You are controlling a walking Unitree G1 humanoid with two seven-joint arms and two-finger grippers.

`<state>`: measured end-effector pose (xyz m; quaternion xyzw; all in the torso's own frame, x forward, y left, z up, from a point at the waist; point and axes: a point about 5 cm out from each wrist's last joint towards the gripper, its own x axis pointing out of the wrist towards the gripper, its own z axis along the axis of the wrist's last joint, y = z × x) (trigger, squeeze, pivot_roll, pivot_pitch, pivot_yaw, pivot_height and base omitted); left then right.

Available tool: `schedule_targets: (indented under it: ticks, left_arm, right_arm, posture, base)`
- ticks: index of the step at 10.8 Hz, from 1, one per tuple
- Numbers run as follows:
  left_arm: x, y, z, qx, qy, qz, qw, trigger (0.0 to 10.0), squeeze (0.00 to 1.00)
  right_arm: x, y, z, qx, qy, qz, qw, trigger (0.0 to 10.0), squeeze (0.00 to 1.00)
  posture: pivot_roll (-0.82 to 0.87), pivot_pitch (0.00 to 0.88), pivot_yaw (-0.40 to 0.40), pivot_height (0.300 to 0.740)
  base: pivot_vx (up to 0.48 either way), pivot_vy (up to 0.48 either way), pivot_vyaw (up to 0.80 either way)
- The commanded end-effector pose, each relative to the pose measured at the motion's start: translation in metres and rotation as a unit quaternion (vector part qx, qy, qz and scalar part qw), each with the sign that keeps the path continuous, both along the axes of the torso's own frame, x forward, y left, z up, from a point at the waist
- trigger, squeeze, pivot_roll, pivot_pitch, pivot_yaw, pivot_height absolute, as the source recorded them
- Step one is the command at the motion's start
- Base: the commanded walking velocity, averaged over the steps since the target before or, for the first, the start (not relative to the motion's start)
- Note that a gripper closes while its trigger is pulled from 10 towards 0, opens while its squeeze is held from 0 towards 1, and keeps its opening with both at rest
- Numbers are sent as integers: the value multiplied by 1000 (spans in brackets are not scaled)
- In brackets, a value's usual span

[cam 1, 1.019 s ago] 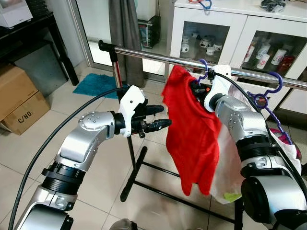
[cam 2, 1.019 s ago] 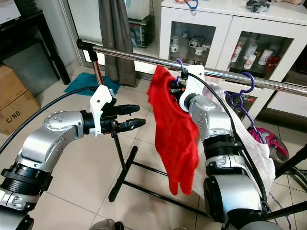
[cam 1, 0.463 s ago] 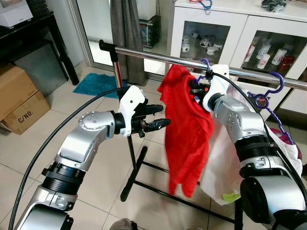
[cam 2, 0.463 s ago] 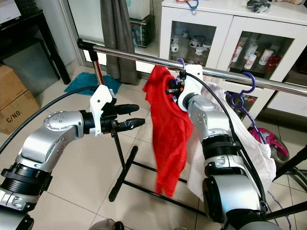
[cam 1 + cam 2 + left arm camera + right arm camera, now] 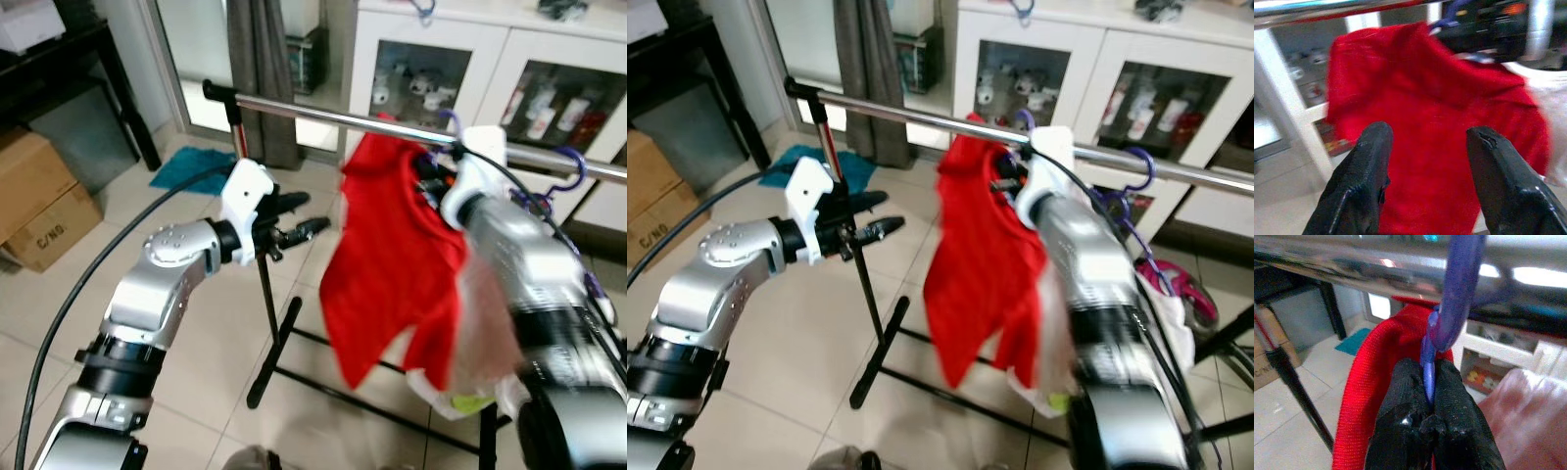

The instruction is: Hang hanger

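Note:
A red shirt (image 5: 392, 264) hangs from a purple hanger whose hook (image 5: 1457, 289) rises across the steel rail (image 5: 323, 113). Whether the hook rests on the rail cannot be made out. My right gripper (image 5: 1428, 382) is shut on the hanger's neck just below the rail, at the shirt's collar (image 5: 423, 178). The shirt's lower end swings out to the left. My left gripper (image 5: 312, 212) is open, held a little left of the shirt and below the rail, with nothing between its fingers (image 5: 1369, 171).
A second purple hanger (image 5: 566, 171) with a white garment (image 5: 480, 343) hangs on the rail at the right. The rack's black post (image 5: 266, 294) stands under my left gripper. Behind are a white glass-door cabinet (image 5: 392, 59), a curtain (image 5: 260, 69), a cardboard box (image 5: 39, 206) and a teal mat (image 5: 186, 166).
My right arm has shifted right along the rail with the hanger, and the red shirt now swings. My left gripper has drawn back slightly up and to the left. The picture is blurred.

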<state>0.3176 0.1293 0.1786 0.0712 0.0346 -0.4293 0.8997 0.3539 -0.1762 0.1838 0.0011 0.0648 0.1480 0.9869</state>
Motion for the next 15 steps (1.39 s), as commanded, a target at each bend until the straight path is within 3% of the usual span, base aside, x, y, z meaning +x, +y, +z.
schedule_targets:
  ticks: [1,4,7,12,15]
  left_arm:
    - [2,2,-1,3,-2,17,1000,10000,0]
    - [10,-12,0,0,-3,21,1000,10000,0]
    - [13,-15,-4,4,5,30,1000,10000,0]
    - [12,-16,-6,2,8,33,999,10000,0]
    - [15,-19,-5,5,10,24,1000,10000,0]
  right_arm:
    - [-6,1,23,-1,-45,23,999,0,0]
    - [-32,-3,19,-10,-49,51,997,0,0]
    - [-54,-1,8,-6,-51,70,996,0,0]
    - [-65,4,-2,2,-30,72,997,0,0]
    - [-68,-1,-4,-1,-28,58,998,0,0]
  posture:
    - [25,0,13,740]
    - [16,0,28,740]
    - [18,0,22,740]
    - [7,0,17,740]
    - [-9,0,43,740]
  base:
    - [0,0,0]
    - [0,0,0]
    - [-105,0,0]
    - [-302,0,0]
    - [-169,0,0]
